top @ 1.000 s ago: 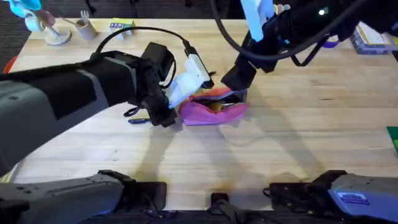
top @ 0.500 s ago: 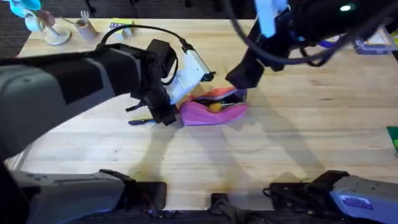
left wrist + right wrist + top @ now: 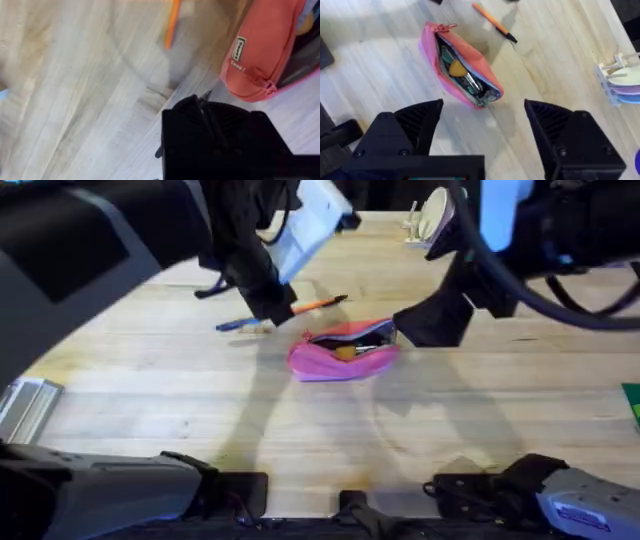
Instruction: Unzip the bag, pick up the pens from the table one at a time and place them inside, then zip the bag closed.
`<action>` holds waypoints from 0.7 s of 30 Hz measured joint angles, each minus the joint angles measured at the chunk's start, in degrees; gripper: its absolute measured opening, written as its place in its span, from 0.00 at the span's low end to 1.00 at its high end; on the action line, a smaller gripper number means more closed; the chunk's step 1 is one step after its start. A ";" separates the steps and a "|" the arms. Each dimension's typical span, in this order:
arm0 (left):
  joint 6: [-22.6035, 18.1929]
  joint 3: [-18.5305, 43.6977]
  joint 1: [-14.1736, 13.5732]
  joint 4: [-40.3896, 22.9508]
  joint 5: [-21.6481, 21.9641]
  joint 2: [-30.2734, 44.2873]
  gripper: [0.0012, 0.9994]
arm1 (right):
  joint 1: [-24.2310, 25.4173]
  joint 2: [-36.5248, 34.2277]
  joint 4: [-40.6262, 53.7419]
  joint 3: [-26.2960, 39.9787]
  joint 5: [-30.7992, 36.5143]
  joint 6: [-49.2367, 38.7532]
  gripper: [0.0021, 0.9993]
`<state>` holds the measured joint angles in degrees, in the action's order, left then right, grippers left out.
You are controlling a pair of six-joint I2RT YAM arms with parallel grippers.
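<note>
The pink bag (image 3: 343,352) lies mid-table with its zipper open, and small items show inside. Behind it lies the orange pen (image 3: 318,304), and the dark blue pen (image 3: 240,325) is held up to the left. My left gripper (image 3: 279,310) hangs raised to the left of the orange pen, shut and holding the dark blue pen. In the left wrist view, that left gripper (image 3: 202,102) is beside the bag (image 3: 260,45) and the orange pen (image 3: 172,22). My right gripper (image 3: 430,328) hovers just right of the bag. In the right wrist view, the right gripper (image 3: 484,120) is open and high above the bag (image 3: 460,70) and orange pen (image 3: 492,21).
A white rack with plates (image 3: 620,75) stands at the back of the table (image 3: 450,430). A silver object (image 3: 25,405) lies at the left edge and something green (image 3: 634,398) at the right edge. Both arms hang large and dark under the camera.
Both arms rose away from the bag. The left gripper drew back, uncovering the orange pen. The right gripper backed off to the right.
</note>
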<state>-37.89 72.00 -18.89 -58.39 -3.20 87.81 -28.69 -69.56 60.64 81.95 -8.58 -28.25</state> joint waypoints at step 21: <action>19.48 12.81 -18.23 5.44 -4.72 0.00 0.04 | 0.00 12.92 2.02 0.00 -0.02 0.46 1.00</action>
<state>-18.41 84.82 -37.12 -52.95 -7.92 87.81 -28.69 -56.64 62.65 81.95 -8.60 -27.79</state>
